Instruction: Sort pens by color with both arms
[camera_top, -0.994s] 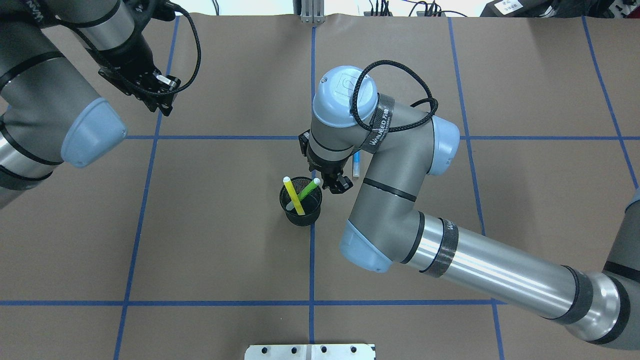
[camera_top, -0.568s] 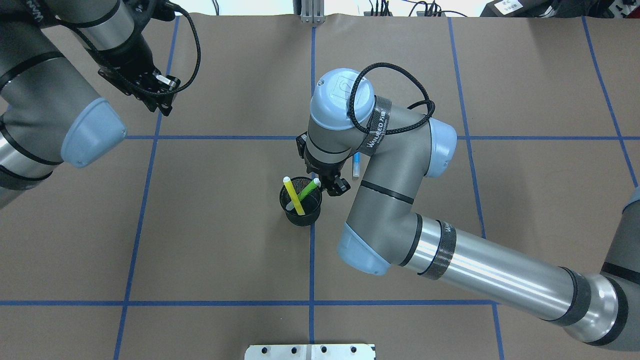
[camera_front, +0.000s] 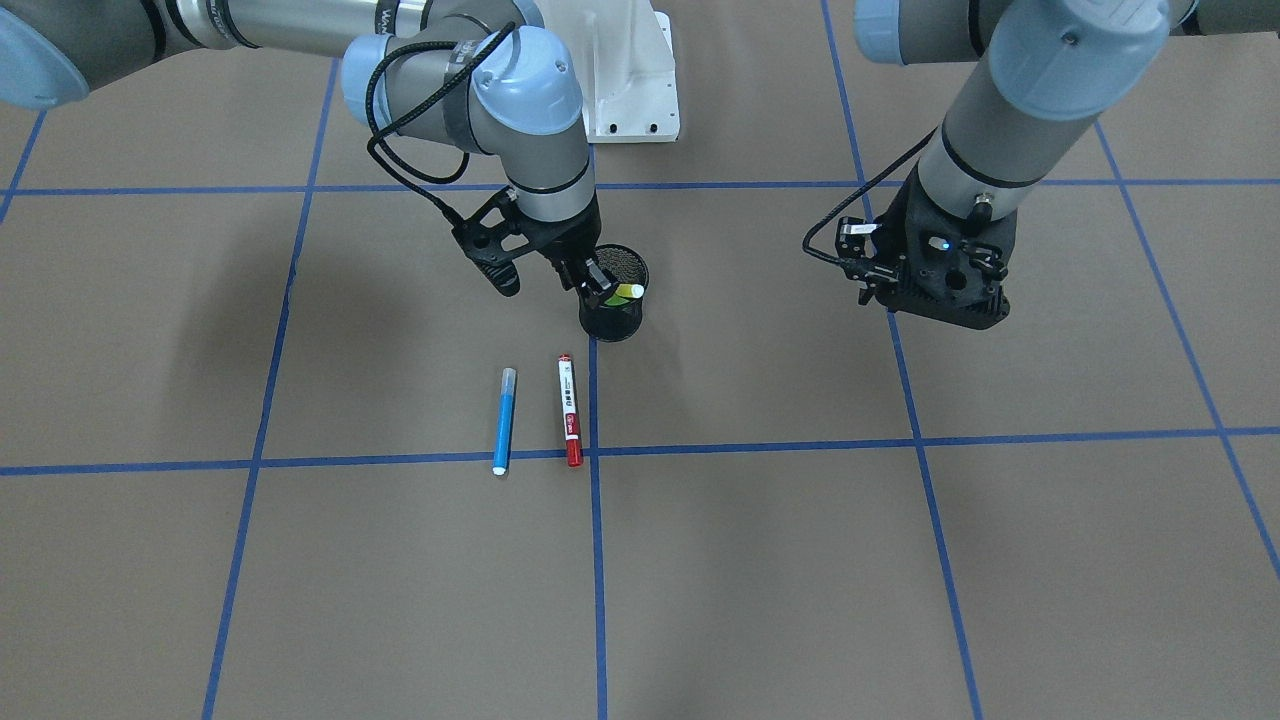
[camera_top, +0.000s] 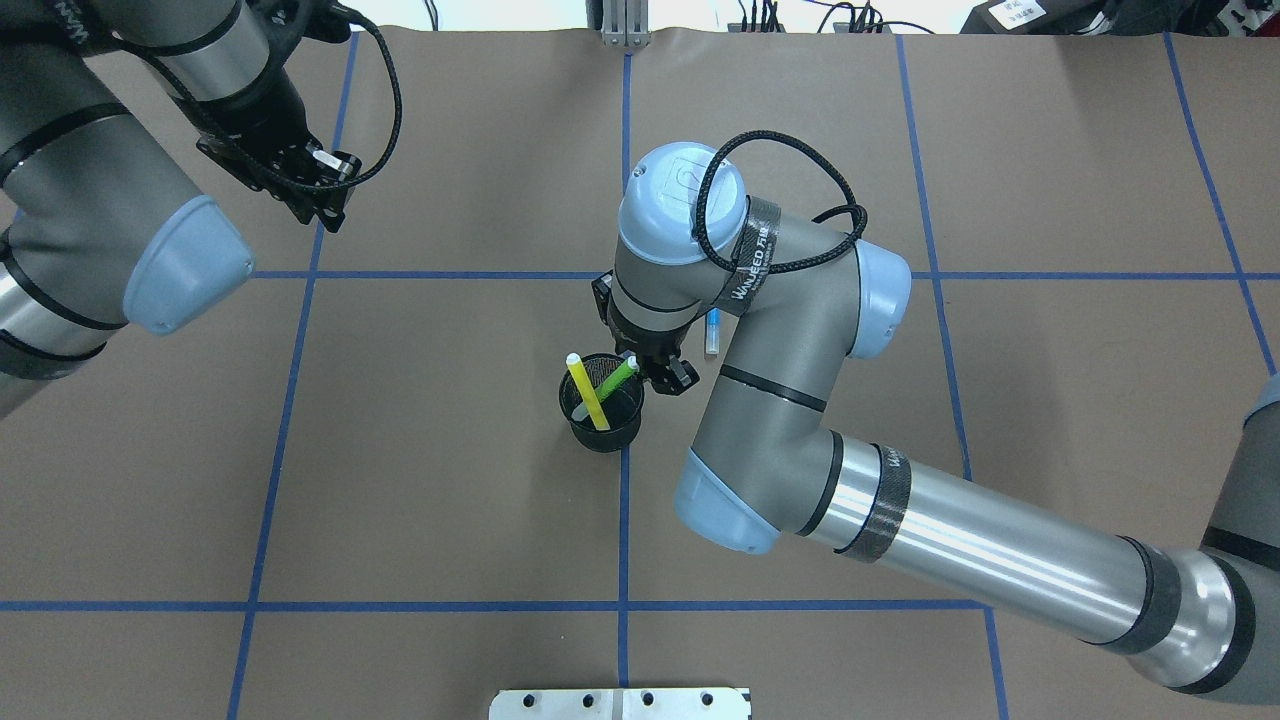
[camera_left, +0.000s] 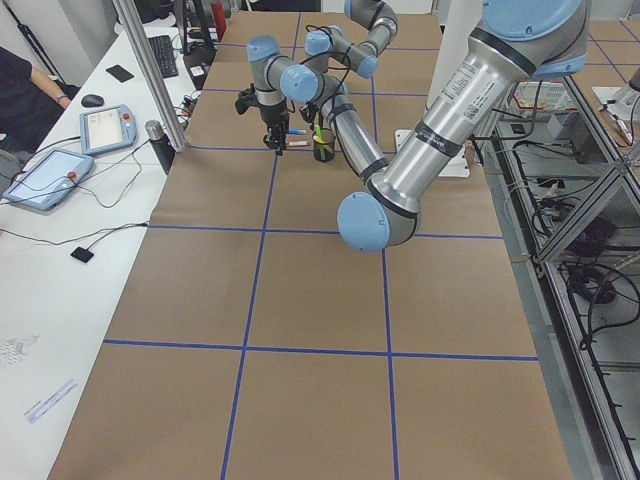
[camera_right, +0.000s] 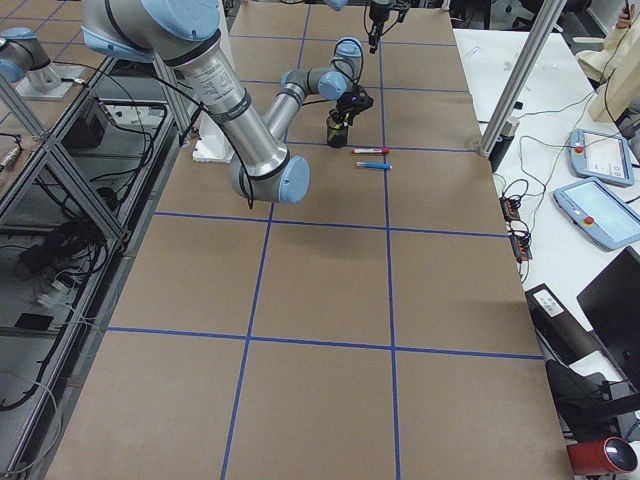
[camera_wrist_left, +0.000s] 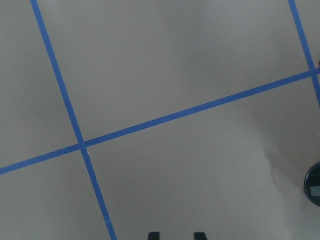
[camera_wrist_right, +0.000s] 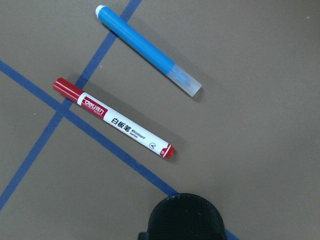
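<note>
Right end effector (camera_front: 548, 278) shifted toward cup (camera_front: 612, 325), spread; left end effector (camera_wrist_left: 176, 235) spread. Red-capped pen (camera_front: 570, 410) hidden overhead, visible from front.

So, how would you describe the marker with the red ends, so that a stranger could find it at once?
Find the black mesh cup near the middle of the brown table. Two pens lie flat just past it, on the side away from the robot's base. Yours is the white pen with black print and red ends; the blue pen beside it is plain.
</note>
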